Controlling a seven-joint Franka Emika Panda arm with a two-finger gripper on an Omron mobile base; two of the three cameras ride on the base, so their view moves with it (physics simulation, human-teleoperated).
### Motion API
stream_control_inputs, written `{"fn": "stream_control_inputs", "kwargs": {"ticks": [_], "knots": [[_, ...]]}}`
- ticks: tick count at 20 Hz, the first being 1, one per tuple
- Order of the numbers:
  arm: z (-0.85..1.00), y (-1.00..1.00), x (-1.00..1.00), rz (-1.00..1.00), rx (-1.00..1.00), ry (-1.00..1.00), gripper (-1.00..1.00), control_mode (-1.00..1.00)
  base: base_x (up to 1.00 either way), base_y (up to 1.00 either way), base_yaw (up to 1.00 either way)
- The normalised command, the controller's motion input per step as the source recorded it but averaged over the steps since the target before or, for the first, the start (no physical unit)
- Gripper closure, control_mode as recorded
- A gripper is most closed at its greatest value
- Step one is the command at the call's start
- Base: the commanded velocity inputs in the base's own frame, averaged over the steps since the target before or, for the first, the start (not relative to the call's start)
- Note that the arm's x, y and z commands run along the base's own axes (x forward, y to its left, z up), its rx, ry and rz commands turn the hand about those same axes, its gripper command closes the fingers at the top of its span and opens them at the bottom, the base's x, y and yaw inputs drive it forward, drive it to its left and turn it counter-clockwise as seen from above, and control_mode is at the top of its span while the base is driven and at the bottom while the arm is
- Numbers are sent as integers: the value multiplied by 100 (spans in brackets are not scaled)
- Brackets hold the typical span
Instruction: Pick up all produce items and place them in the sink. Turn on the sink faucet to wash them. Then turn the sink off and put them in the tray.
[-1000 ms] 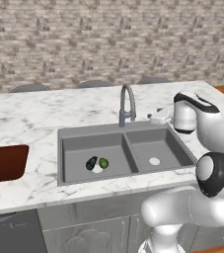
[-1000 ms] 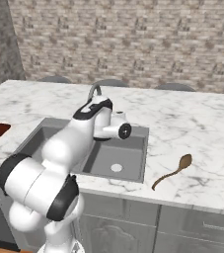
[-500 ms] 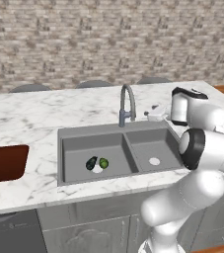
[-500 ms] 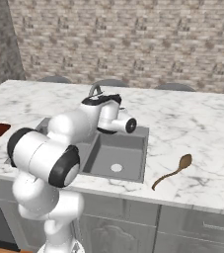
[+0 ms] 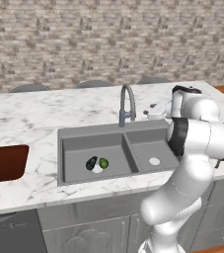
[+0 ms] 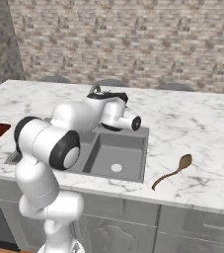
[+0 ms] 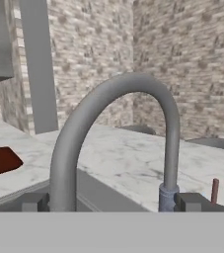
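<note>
On the white marble desk (image 5: 29,118) sits the grey double-basin sink (image 5: 69,141), and both produce items lie in its left basin, close together but not touching over the drain: the dark blackish-green oblong (image 5: 91,163) at about 9 o'clock of the bright green ball (image 5: 104,162). The right basin holds just its pale drain (image 5: 154,161). The gooseneck faucet (image 5: 127,103) rises from the sink's far rim between the two basins, its spout arching toward the near side. The gripper (image 5: 154,111) hangs at about 3 o'clock of the faucet, level with the spout's lower half, near it but apart from it — the jaws stand spread wide and hold nothing. In the hand view the faucet's arch (image 7: 118,123) crosses the middle, and the two dark fingertips (image 7: 34,202) show low on either side of it, one near each leg of the arch. The dark reddish-brown tray (image 5: 2,163) rests on the desk at 9 o'clock of the sink, well apart from the produce, cut off by the picture's edge. In the right base view a brown wooden spoon (image 6: 172,171) lies on the desk at about 3 o'clock of the sink, bowl end away from the robot — clear of the basin rim.
</note>
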Motion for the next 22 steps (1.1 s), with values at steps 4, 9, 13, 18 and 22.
{"fn": "stream_control_inputs", "kwargs": {"ticks": [4,9,13,18,22], "knots": [[-3,6,23,1,0,0,-100,-100,0,0,0],[0,4,7,1,0,0,-100,-100,0,0,0],[0,0,0,0,0,0,-100,-100,0,0,0],[0,0,1,0,0,0,-100,-100,0,0,0],[0,-2,1,0,0,0,-100,-100,0,0,0]]}}
